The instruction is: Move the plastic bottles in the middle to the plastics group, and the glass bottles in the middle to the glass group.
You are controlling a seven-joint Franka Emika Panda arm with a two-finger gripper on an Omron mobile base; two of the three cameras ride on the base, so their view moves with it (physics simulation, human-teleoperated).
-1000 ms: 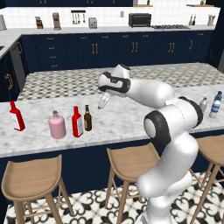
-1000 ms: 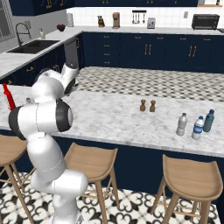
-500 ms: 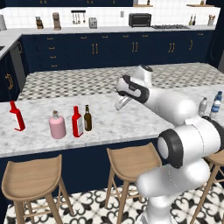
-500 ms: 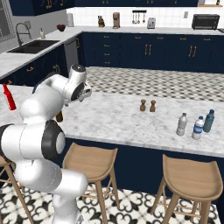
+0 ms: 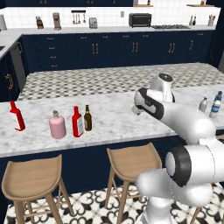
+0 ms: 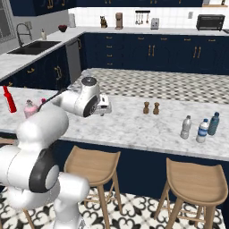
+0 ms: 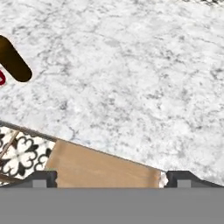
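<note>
We have the glass side looking nearly settled: at the left of the left base view the dark brown bottle (image 5: 88, 118) stands just beside a red bottle with a white label (image 5: 77, 122), with the pink flask (image 5: 57, 125) next to them and another red bottle (image 5: 17, 116) further left on the marble table (image 5: 111, 118). We judge from this that the glass bottles are gathered at that end. The plastic, as we read it, is gathered too: at the right of the right base view the small greyish bottle (image 6: 185, 127) stands near the blue-labelled water bottle (image 6: 203, 131), with a darker blue bottle (image 6: 214, 124) just beyond. Our claw (image 7: 111, 178) is wide open and carries nothing; in the hand view its tips frame bare marble and a wooden stool (image 7: 103, 168) below the table edge, with the brown bottle's end at the left edge. In the left base view the hand hovers over the table's middle.
</note>
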